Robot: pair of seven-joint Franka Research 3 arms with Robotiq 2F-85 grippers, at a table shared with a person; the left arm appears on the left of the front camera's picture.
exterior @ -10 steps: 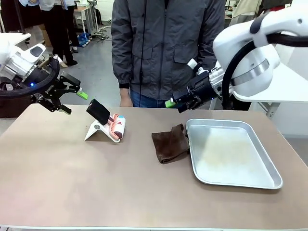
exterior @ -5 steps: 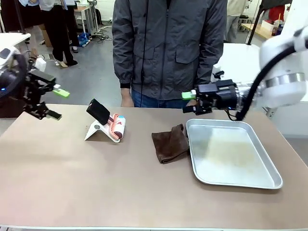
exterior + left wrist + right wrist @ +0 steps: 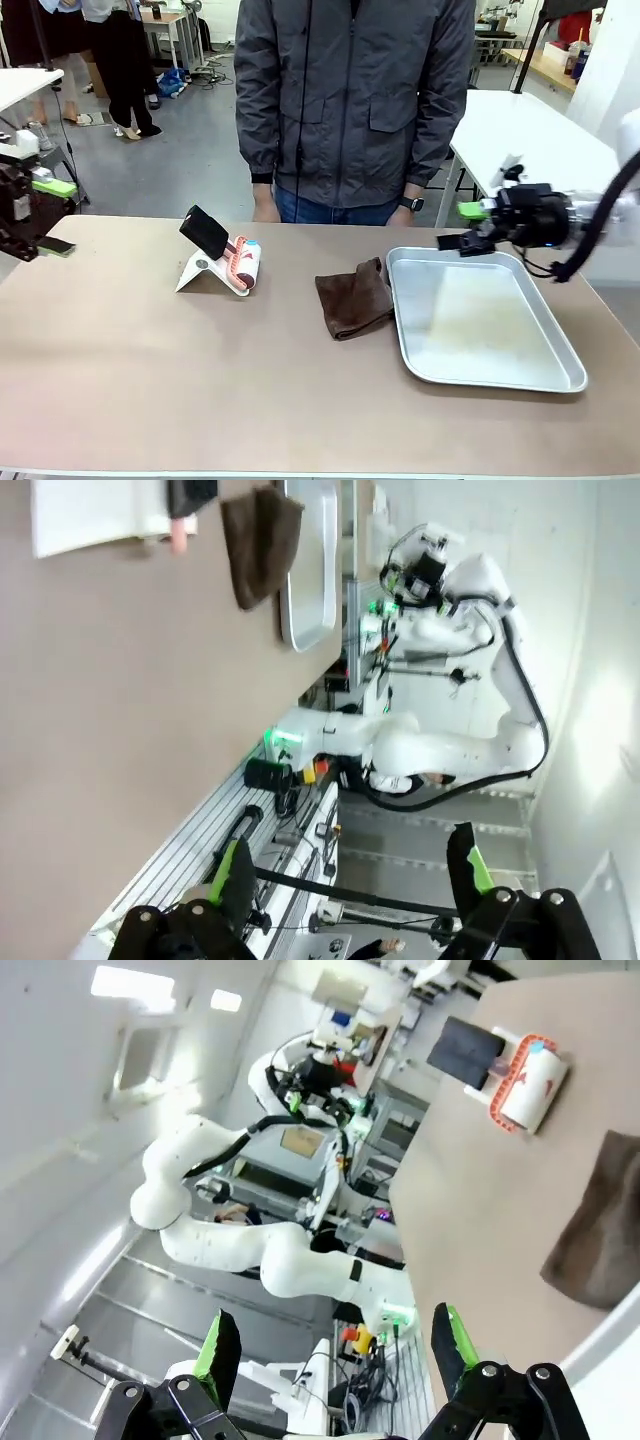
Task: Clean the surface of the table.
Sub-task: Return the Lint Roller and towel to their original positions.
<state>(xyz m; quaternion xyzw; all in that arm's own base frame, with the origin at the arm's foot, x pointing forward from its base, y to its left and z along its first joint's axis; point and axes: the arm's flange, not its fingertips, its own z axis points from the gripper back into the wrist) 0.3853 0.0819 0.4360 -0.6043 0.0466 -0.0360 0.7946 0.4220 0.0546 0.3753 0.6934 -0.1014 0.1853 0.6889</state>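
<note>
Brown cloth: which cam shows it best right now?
Front view. The brown cloth lies whole and unobstructed on the table, touching the left rim of the metal tray. The left wrist view shows it small and rolled sideways near the top edge; the right wrist view cuts it off at the right edge.

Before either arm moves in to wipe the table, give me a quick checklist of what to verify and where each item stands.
1. Left gripper open and holding nothing: ok.
2. Right gripper open and holding nothing: ok.
3. Crumpled dark brown cloth lying free on the brownish-taupe table, beside the shallow silver metal tray: ok.
4. Table bare enough to wipe: not ok, a white stand with a black-headed tool and a small roll sit on it.
5. Person's hands off the table: ok.
</note>
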